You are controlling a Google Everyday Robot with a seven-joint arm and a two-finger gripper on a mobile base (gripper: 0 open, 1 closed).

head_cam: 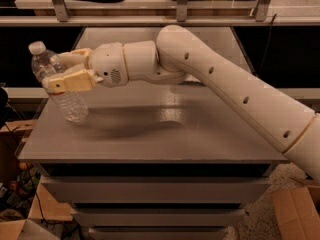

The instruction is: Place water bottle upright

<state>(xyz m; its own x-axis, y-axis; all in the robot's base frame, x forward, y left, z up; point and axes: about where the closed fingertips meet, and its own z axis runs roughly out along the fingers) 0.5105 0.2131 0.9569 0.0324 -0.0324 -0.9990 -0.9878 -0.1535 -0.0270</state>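
Grey tabletop, dim room, shelf rail across the back. Water bottle sits at the table's left side, near the left edge. It's clear ribbed plastic with a white cap. Not plumb: the cap leans up and to the left, and the base is down at the surface. Can't tell if the base actually bears on the table or is just above it.

Gripper is opening around the bottle's upper body, below the cap. One tan finger runs across the near face of the bottle, the other sits behind it on the far side. So the bottle is between the two, with the neck and cap sticking out above the fingers and the lower body below them.

White wrist housing is directly right of the bottle. Arm runs from there across the table and off to the lower right.

Stacked grey tiers under the tabletop. Cardboard box on the floor bottom right, more clutter on the floor to the left.
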